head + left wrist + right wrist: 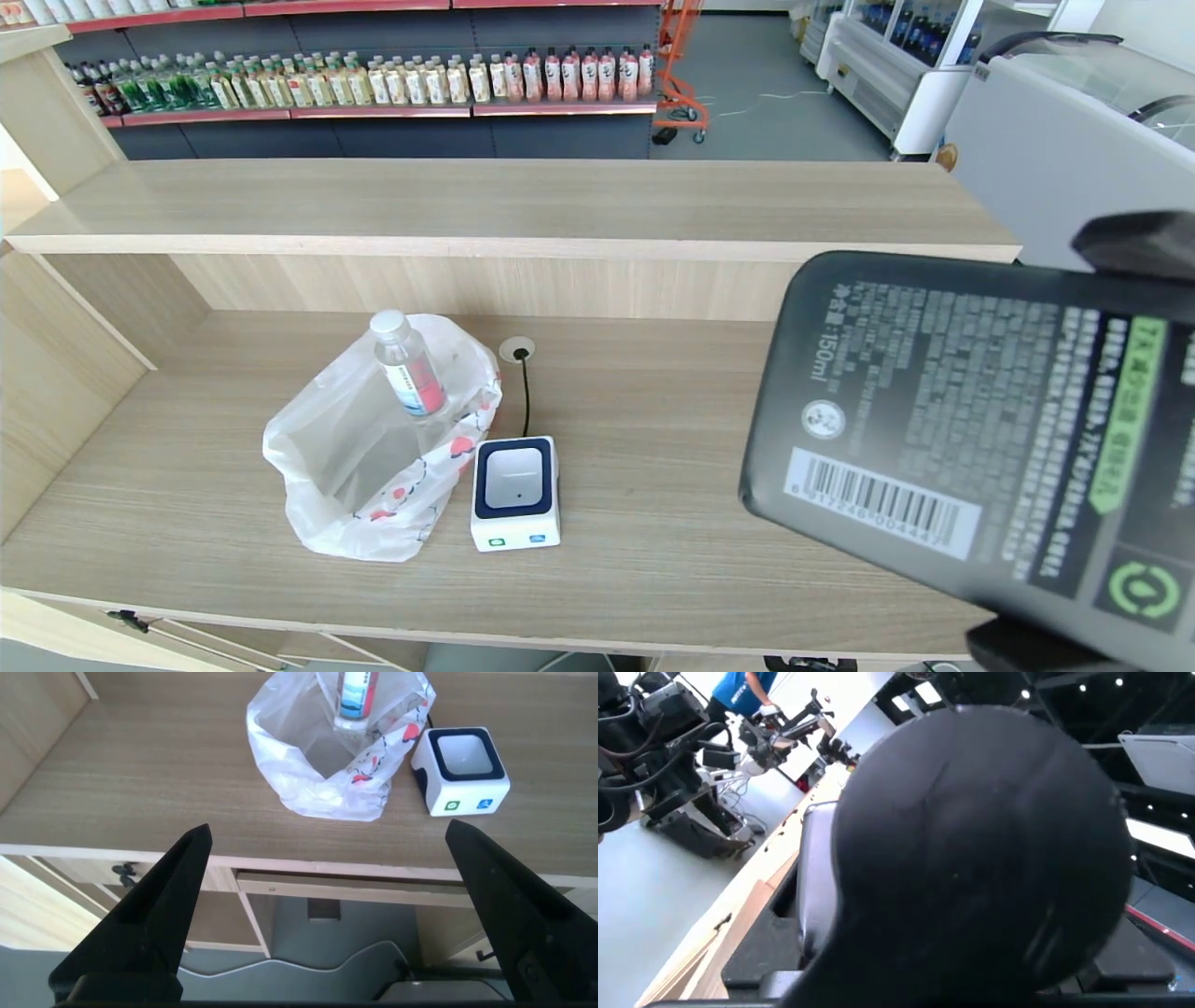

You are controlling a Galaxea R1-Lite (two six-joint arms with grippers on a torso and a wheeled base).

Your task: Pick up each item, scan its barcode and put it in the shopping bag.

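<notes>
**Q:** how much room did you have there?

**A:** The counter (700,523) ran wide to the right of the scanner (515,490), with a raised ledge (513,201) behind it. The shopping bag (373,467) sat just left of it, water bottle (408,373) inside.

**Q:** and the item?

**A:** My right gripper (1083,448) pinched a black bottle (934,420) up high, right of the scanner. White barcode showing, far end cut off. My left gripper (322,919) was spread wide, nearer than the scanner.

Aloft: dark tube (971,439), perhaps; clear bottle (407,369) standing in bag (308,504).
</notes>
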